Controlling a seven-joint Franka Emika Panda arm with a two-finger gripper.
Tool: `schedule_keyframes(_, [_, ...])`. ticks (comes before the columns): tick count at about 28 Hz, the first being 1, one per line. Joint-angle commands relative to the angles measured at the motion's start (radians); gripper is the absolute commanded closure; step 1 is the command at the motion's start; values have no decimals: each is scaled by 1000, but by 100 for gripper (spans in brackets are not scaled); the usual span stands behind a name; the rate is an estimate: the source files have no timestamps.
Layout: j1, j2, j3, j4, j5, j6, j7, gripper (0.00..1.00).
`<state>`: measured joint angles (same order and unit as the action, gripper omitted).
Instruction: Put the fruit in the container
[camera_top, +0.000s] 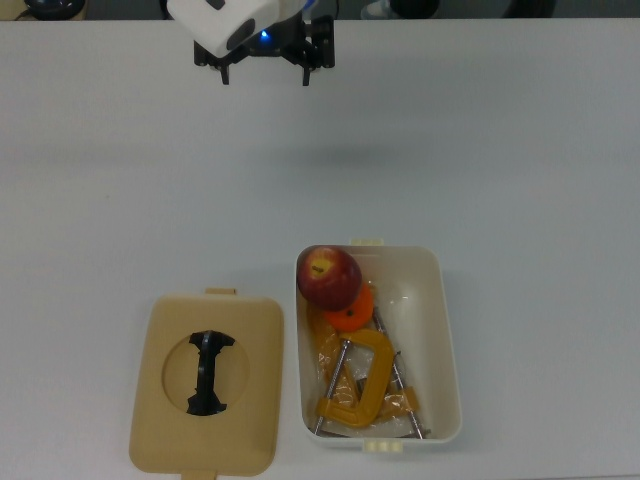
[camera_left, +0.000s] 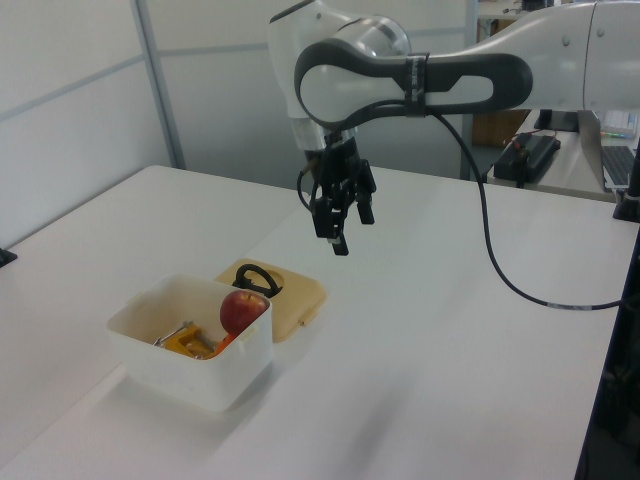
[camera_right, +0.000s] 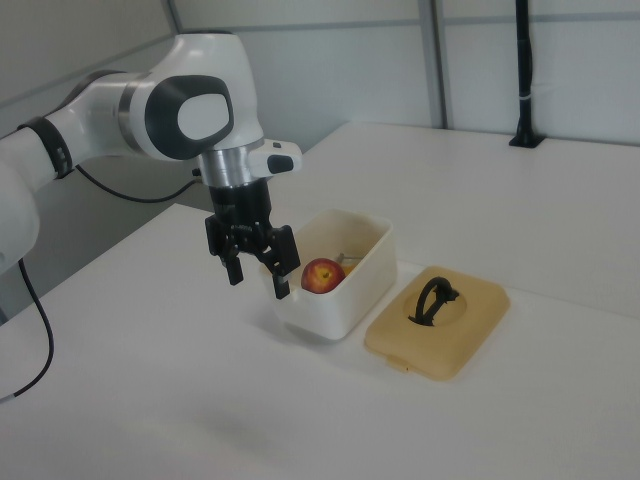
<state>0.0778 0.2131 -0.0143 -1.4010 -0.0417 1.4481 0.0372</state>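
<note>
Hand (camera_right: 256, 274) spread wide, empty (well above table); container (camera_top: 445, 330) holds two fruits: apple (camera_top: 328, 276), orange (camera_top: 349, 309).

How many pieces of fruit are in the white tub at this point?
2. The apple sits in the tub's corner nearest the top view's top-left; the orange lies partly under it, beside the clamps. More could be hidden beneath.
</note>
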Motion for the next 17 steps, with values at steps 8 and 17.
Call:
schedule_keyframes(8, [-9, -40, -10, -36, 23, 6, -31, 0])
schedule_keyframes(17, [-24, -50, -10, -42, 23, 43, -28, 0])
